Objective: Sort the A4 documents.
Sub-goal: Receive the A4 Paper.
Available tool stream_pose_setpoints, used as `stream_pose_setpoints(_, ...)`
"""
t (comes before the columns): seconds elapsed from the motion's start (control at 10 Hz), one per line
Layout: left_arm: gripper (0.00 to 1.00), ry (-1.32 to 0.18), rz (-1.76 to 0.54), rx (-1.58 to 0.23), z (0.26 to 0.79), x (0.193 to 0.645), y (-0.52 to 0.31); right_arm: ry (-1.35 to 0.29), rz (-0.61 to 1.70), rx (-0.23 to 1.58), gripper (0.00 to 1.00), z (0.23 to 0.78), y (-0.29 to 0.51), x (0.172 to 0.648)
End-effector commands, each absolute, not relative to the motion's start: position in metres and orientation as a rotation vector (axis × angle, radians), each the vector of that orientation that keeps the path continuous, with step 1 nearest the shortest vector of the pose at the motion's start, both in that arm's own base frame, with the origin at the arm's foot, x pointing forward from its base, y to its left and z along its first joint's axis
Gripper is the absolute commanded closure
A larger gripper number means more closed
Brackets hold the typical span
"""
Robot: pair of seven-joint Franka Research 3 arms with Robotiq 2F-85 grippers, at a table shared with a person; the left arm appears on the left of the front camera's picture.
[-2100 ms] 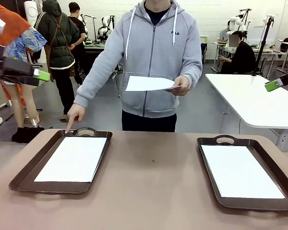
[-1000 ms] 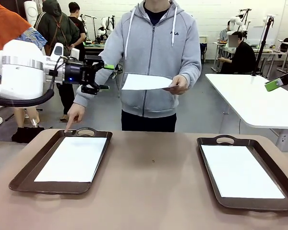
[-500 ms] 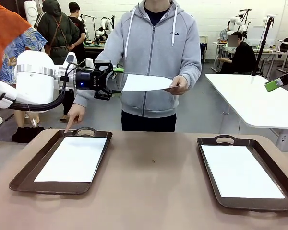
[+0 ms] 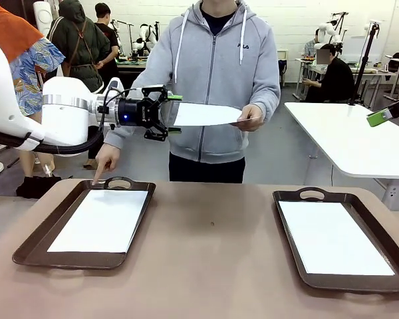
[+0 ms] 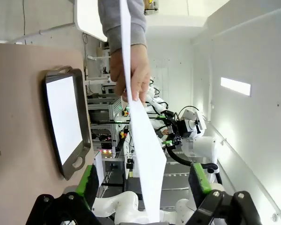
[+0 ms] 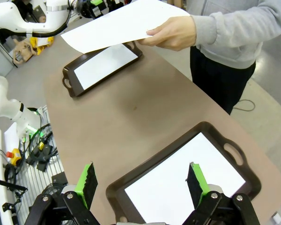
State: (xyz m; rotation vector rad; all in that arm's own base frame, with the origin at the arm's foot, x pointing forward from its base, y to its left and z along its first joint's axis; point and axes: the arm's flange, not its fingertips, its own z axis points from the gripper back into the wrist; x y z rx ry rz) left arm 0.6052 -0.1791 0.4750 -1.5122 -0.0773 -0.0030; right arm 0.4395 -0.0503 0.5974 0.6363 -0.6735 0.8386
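Reaching for a held-out A4 sheet [image 4: 203,114] across the brown table [image 4: 206,259].

Left gripper [image 4: 169,114] spread wide around the sheet's near edge, not clamped; sheet pinched in a person's hand [image 4: 250,117]. Right gripper [image 6: 141,183] spread empty above the right tray [image 4: 299,196]. One more sheet [image 4: 101,220] in the left tray [image 4: 120,183], another [image 4: 334,238] in the right.

Brown table [image 4: 213,252] carries 2 trays [image 4: 33,246] [image 4: 289,256].

Pretty bright, even indoor light everywhere, soft shadows only, front view's sharp, while both wrist views bend noticeably at the edges and one glowing white wall panel [image 5: 235,86] blows out.
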Motion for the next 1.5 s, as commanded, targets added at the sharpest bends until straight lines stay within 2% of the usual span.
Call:
stream_pose_setpoints(0.0,0.00,-0.046,0.013,-1.469,0.474,0.626,-0.188,-0.668,0.840,0.640,0.00,0.596,-0.049,0.439)
stream_pose_setpoints(0.3,0.00,-0.039,0.019,-1.452,0.471,0.641,-0.194,-0.668,0.840,0.640,0.00,0.596,-0.049,0.439)
stream_pose_setpoints(0.7,0.00,0.005,-0.032,-1.539,0.475,0.646,-0.194,-0.668,0.840,0.640,0.00,0.596,-0.049,0.439)
stream_pose_setpoints(0.8,0.19,-0.012,-0.056,-1.553,0.477,0.646,-0.193,-0.668,0.840,0.640,0.00,0.596,-0.049,0.439)
stream_pose_setpoints(0.9,0.19,-0.010,-0.063,-1.557,0.479,0.647,-0.194,-0.668,0.840,0.640,0.00,0.596,-0.049,0.439)
stream_pose_setpoints(1.0,0.38,-0.011,-0.067,-1.554,0.480,0.647,-0.193,-0.668,0.840,0.640,0.00,0.596,-0.049,0.439)
stream_pose_setpoints(1.1,0.39,-0.012,-0.068,-1.546,0.481,0.647,-0.191,-0.668,0.840,0.640,0.00,0.596,-0.049,0.439)
stream_pose_setpoints(1.2,0.58,-0.011,-0.066,-1.542,0.481,0.646,-0.191,-0.668,0.840,0.640,0.00,0.596,-0.049,0.439)
stream_pose_setpoints(1.3,0.59,-0.015,-0.062,-1.537,0.480,0.646,-0.191,-0.668,0.840,0.640,0.00,0.596,-0.049,0.439)
stream_pose_setpoints(1.4,0.78,-0.018,-0.062,-1.536,0.480,0.646,-0.190,-0.668,0.840,0.640,0.00,0.596,-0.049,0.439)
